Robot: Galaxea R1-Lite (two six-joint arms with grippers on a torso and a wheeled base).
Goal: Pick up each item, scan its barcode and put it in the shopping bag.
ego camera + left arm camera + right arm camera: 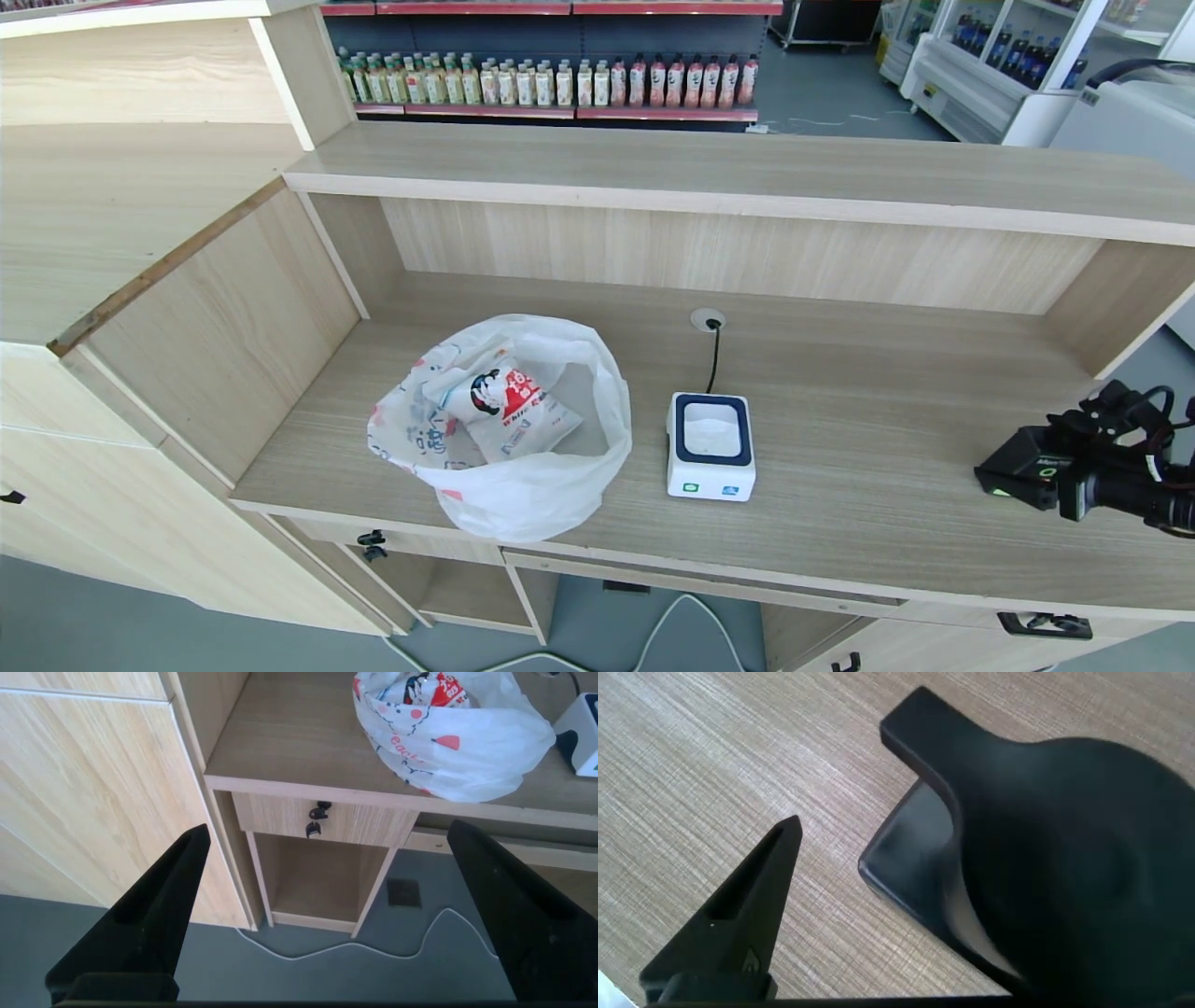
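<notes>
A white plastic shopping bag (pixel 523 485) stands open on the left part of the wooden counter (pixel 887 448). Inside it lies a white snack packet (pixel 504 401) with red and black print. To its right sits the white barcode scanner (pixel 710 445) with a dark-framed window. My right gripper (pixel 991 481) hovers over the counter's right end, open, with a black item between its fingers (pixel 738 915). My left gripper (pixel 329 831) is open and holds nothing, above and in front of the counter's left corner; the bag (pixel 467 747) and the scanner's corner (pixel 584 737) lie beyond it.
A raised ledge (pixel 747 177) and side panels wall in the counter at back, left and right. The scanner's cable (pixel 714 359) runs to a grommet behind it. Beneath the counter hangs a drawer with a key (pixel 318 821), above an open cubby. Bare wood lies between scanner and right gripper.
</notes>
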